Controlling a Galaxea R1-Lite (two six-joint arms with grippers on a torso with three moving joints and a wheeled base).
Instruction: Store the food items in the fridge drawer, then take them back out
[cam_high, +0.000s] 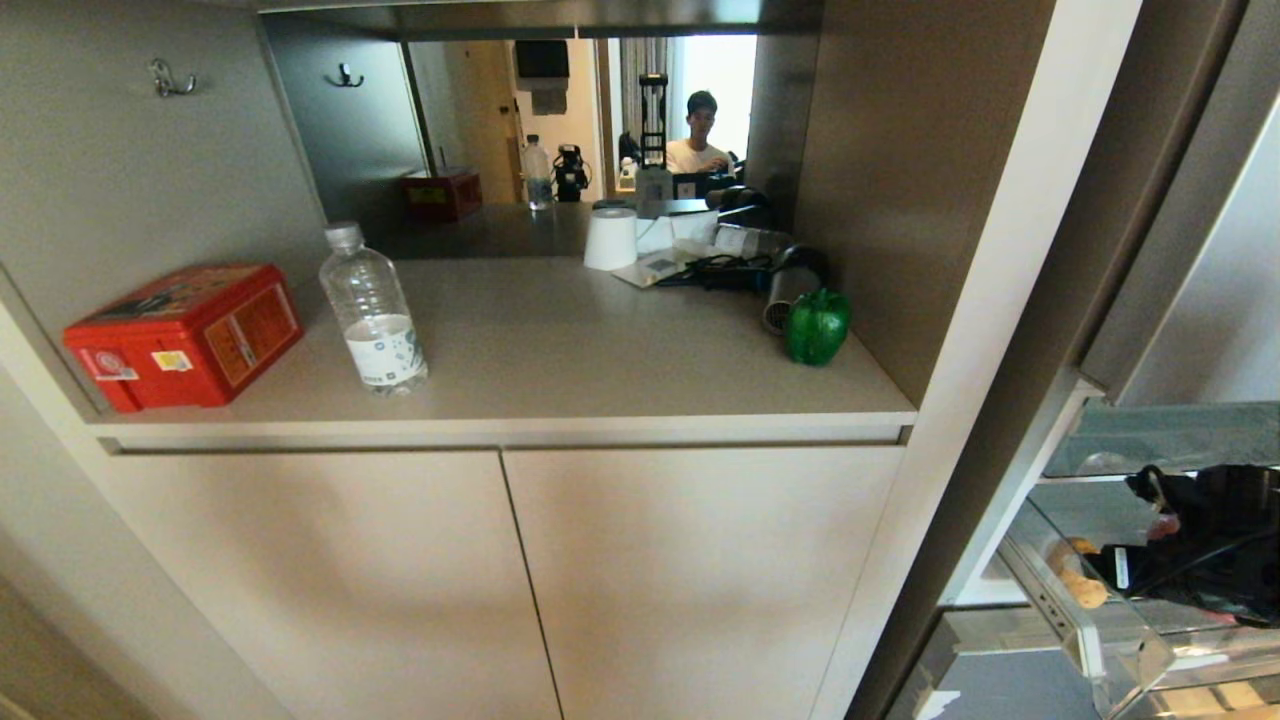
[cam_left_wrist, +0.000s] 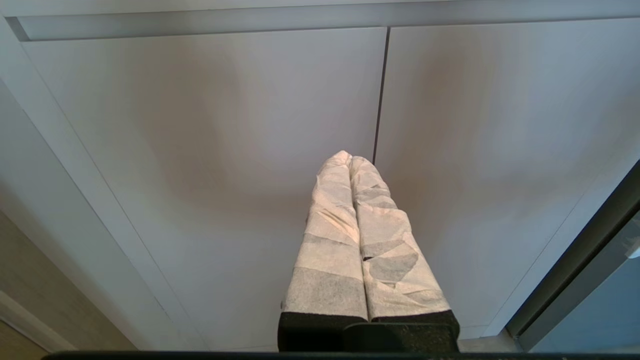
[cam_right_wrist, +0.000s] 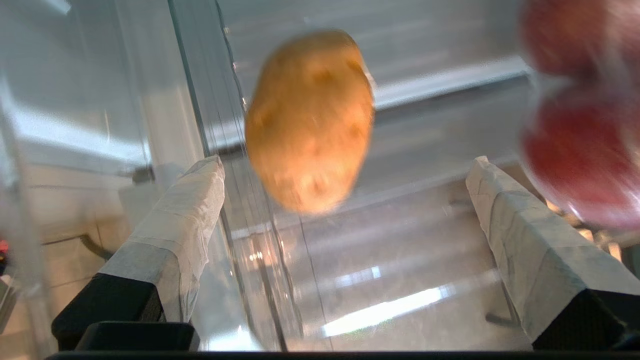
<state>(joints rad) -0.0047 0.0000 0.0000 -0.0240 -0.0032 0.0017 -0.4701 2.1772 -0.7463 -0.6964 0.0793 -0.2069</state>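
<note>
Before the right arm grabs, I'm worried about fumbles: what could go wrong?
The open right pincer has the potato ahead of its tips, not between them; closing now might nudge it away. A red item lies close by and could get bumped. One finger is near the clear drawer wall and may catch.

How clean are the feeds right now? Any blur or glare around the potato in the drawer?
Right wrist view: potato smeared by motion blur between the open right claw; bright glare streaks on the clear fridge drawer floor; red shapes at the edge too blurred to identify. Head view: sharp, edges bowed, window reflection blown out. Left wrist view: sharp, soft shadow on cabinet doors.
</note>
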